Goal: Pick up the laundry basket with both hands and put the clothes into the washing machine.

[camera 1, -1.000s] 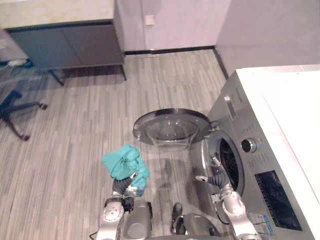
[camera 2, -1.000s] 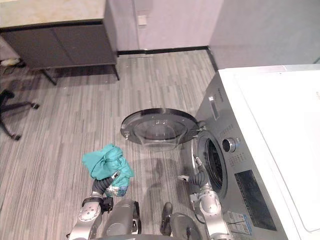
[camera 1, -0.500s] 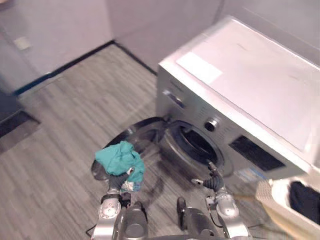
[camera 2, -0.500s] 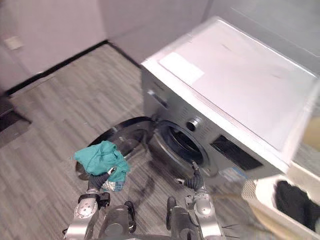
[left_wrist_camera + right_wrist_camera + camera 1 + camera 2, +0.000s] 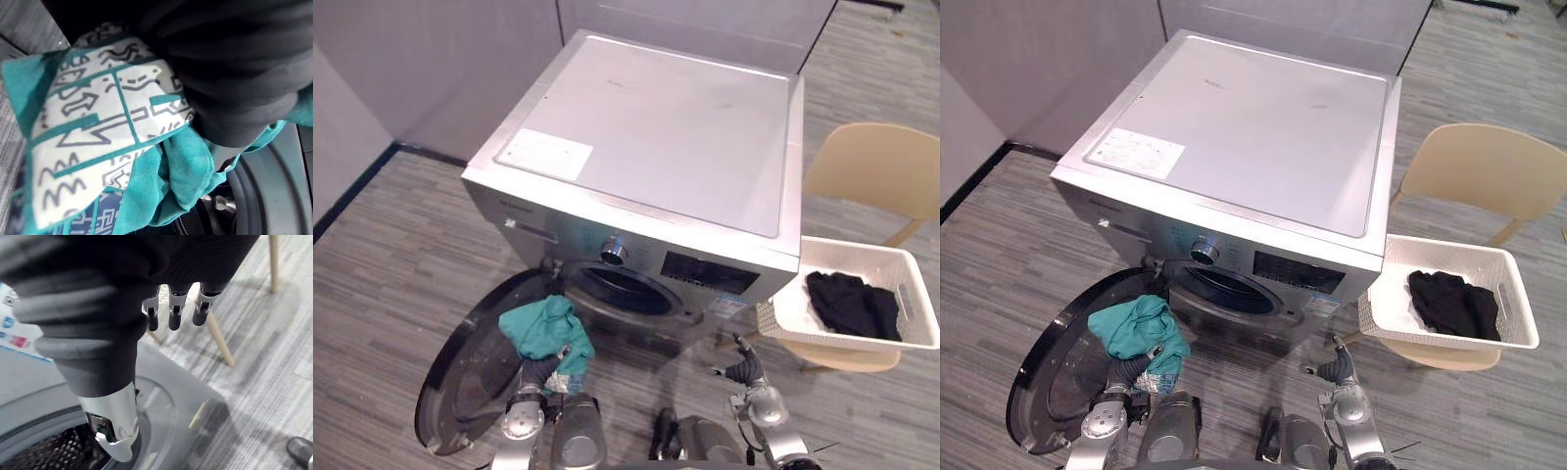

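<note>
Laundry basket (image 5: 781, 315): white with latticed walls, it sits on the seat of a beige chair (image 5: 876, 166) just beside the washing machine (image 5: 656, 127), on the robot's right.
Basket contents: one black garment (image 5: 850, 304) is bunched near the middle (whatever lies under it is hidden).
Cut off: the basket's near right corner reaches the edge of the left eye view; the chair legs are mostly hidden beneath the basket.
Left hand (image 5: 234, 68): raised over the open door (image 5: 470, 362), just left of the drum opening (image 5: 615, 289). It is wrapped in a teal garment (image 5: 543, 328) with a white patterned patch, and how it holds the cloth cannot be told.
Right hand (image 5: 742, 370): low by the machine's front right corner; fingers (image 5: 175, 318) straight and close in a row, thumb apart, holding nothing.
Basket to fingers: near the right hand, up and to its right, not touching; well apart from the left.
Door: swung wide to the left, low over the plank floor (image 5: 372, 245).
Room: floor stretches left of the door and between the right hand and the chair.
</note>
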Robot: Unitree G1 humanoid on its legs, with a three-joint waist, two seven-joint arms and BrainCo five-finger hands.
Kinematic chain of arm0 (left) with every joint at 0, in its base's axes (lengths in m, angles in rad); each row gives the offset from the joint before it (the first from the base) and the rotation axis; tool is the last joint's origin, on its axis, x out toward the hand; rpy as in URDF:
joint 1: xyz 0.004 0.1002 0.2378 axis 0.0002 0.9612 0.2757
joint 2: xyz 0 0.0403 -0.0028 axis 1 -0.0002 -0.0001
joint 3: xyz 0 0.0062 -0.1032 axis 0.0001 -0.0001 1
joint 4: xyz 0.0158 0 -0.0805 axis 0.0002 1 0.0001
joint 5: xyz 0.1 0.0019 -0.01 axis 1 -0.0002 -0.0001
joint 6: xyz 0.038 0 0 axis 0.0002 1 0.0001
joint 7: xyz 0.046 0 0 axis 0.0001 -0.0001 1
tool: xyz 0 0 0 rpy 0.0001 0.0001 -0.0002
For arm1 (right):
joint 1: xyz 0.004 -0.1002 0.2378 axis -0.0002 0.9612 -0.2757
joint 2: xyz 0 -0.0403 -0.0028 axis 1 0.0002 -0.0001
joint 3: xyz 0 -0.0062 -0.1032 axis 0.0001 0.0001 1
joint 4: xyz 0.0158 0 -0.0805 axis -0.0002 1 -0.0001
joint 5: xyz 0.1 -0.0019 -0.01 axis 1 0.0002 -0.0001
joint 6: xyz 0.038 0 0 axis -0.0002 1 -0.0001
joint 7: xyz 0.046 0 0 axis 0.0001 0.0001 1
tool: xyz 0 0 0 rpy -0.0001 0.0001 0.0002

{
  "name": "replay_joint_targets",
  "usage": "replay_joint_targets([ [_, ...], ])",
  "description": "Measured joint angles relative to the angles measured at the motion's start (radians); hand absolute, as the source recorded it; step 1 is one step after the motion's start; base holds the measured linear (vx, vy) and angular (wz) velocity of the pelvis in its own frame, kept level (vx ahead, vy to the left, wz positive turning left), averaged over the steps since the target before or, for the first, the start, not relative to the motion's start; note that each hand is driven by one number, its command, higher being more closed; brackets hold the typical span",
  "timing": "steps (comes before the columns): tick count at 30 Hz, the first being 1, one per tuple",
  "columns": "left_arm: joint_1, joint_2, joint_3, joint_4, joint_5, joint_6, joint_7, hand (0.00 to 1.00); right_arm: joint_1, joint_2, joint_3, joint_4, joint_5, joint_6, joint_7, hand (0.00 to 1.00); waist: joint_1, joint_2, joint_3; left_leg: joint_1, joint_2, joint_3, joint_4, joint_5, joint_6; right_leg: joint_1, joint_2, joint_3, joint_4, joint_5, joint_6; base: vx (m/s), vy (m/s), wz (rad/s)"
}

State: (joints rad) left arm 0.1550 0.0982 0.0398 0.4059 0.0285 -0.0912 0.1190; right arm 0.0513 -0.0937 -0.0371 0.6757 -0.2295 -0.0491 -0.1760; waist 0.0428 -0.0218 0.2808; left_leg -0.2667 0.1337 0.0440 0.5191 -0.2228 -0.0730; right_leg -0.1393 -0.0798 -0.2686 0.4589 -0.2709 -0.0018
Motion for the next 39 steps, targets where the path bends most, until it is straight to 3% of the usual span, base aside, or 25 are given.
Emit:
replay_joint_targets([
  [3, -0.033, 0.002, -0.007, -0.012, -0.014, -0.001, 0.018, 1.00, -0.015, 0.001, -0.005, -0.024, 0.006, 0.000, -0.006, 0.00, 0.004, -0.003, 0.050, -0.042, -0.007, 0.023, 0.079, -0.006, 0.009, -0.056, -0.028, 0.025, 0.090, -0.006, 0.010, 0.02, 0.118, -0.13],
  [4, -0.047, 0.004, -0.006, -0.019, -0.025, -0.002, 0.022, 1.00, -0.026, 0.003, -0.005, -0.048, 0.015, -0.002, -0.017, 0.00, 0.004, -0.003, 0.067, -0.080, 0.001, 0.043, 0.131, -0.024, 0.035, -0.106, -0.034, 0.044, 0.152, -0.019, 0.024, -0.09, 0.100, -0.36],
  [6, -0.071, 0.004, -0.001, -0.030, -0.039, -0.002, 0.045, 1.00, -0.053, 0.004, -0.005, -0.078, 0.029, -0.002, -0.028, 0.00, 0.006, -0.005, 0.098, -0.141, 0.019, 0.066, 0.216, -0.081, 0.042, -0.192, -0.034, 0.077, 0.245, -0.052, 0.030, -0.12, 0.082, -0.50],
  [8, -0.131, 0.004, 0.010, -0.029, -0.059, -0.002, 0.075, 1.00, -0.096, 0.006, -0.006, -0.101, 0.036, 0.004, -0.046, 0.00, 0.006, -0.011, 0.141, -0.242, 0.054, 0.093, 0.349, -0.173, 0.061, -0.312, -0.029, 0.114, 0.377, -0.121, 0.033, -0.18, 0.055, -0.58],
  [11, -0.233, -0.012, 0.002, -0.030, -0.079, -0.007, 0.102, 1.00, -0.156, 0.011, -0.004, -0.128, 0.061, 0.021, -0.068, 0.00, 0.000, -0.011, 0.190, -0.410, 0.092, 0.107, 0.533, -0.240, 0.082, -0.495, -0.027, 0.148, 0.548, -0.178, 0.037, -0.24, 0.038, -0.45],
  [17, -0.438, -0.042, 0.046, -0.029, -0.137, -0.002, 0.158, 1.00, -0.234, 0.030, -0.006, -0.262, 0.125, 0.030, -0.117, 0.00, -0.004, -0.018, 0.250, -0.705, 0.135, 0.094, 0.783, -0.291, 0.107, -0.806, -0.023, 0.186, 0.801, -0.217, 0.030, -0.19, 0.014, -0.21],
  [19, -0.530, -0.013, 0.054, -0.039, -0.136, 0.002, 0.181, 1.00, -0.276, 0.033, -0.006, -0.320, 0.150, 0.029, -0.133, 0.00, -0.006, -0.017, 0.262, -0.852, 0.146, 0.088, 0.904, -0.312, 0.120, -0.963, -0.026, 0.207, 0.930, -0.237, 0.029, -0.15, -0.018, -0.11],
  [26, -0.754, 0.165, 0.051, -0.068, -0.130, 0.041, 0.212, 1.00, -0.298, 0.035, -0.026, -0.480, 0.163, 0.002, -0.146, 0.00, -0.033, -0.023, 0.271, -1.084, 0.156, 0.064, 1.102, -0.334, 0.127, -1.200, -0.029, 0.239, 1.145, -0.270, 0.034, -0.09, -0.054, 0.00],
  [31, -0.904, 0.250, 0.005, -0.050, -0.129, 0.052, 0.216, 1.00, -0.278, 0.025, -0.029, -0.558, 0.181, -0.048, -0.142, 0.00, -0.058, -0.026, 0.272, -1.168, 0.161, 0.038, 1.159, -0.330, 0.121, -1.274, -0.029, 0.230, 1.202, -0.270, 0.031, -0.04, -0.069, 0.01],
  [33, -1.013, 0.293, -0.037, -0.031, -0.111, 0.067, 0.225, 1.00, -0.276, 0.026, -0.029, -0.576, 0.181, -0.062, -0.129, 0.00, -0.065, -0.042, 0.276, -1.197, 0.160, 0.028, 1.173, -0.323, 0.111, -1.299, -0.031, 0.224, 1.219, -0.262, 0.015, -0.01, -0.081, 0.03],
  [39, -1.321, 0.386, -0.129, 0.039, 0.074, 0.067, 0.253, 1.00, -0.266, 0.025, -0.036, -0.624, 0.181, -0.102, -0.112, 0.00, -0.095, -0.058, 0.279, -1.273, 0.148, 0.009, 1.190, -0.305, 0.114, -1.364, -0.038, 0.212, 1.241, -0.258, 0.008, 0.02, -0.048, 0.03],
])
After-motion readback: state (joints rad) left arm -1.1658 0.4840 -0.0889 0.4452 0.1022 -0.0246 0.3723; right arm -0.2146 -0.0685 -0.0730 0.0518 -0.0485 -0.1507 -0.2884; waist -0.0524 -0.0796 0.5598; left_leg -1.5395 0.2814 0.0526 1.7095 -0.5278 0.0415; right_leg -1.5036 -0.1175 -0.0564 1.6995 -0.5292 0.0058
